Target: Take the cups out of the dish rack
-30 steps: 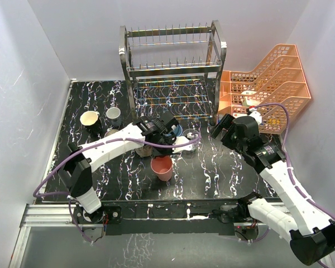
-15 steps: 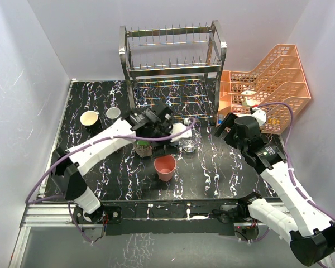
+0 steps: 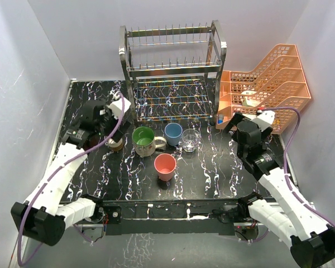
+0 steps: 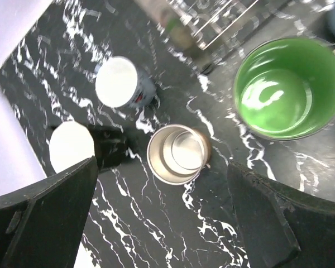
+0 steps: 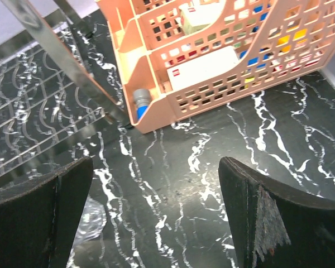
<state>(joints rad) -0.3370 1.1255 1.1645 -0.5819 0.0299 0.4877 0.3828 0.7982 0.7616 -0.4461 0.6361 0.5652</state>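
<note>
Top external view: in front of the dish rack (image 3: 173,72), upright on the table (image 3: 223,167), a row of green mug (image 3: 143,139), light-blue tumbler (image 3: 173,133) and clear glass (image 3: 190,139), with the salmon-pink tumbler (image 3: 165,166) nearer the arms. Left wrist: left gripper (image 4: 162,167) spread wide, empty, above the brownish metallic cup (image 4: 177,153), near small grey cup (image 4: 120,82) and black cup (image 4: 71,147). Right gripper (image 5: 153,167) likewise parted, empty, near the orange trays (image 5: 212,56).

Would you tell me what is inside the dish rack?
Nothing shows in the dish rack but bare prongs and wires. The upper tier covers the back of the lower tier.
</note>
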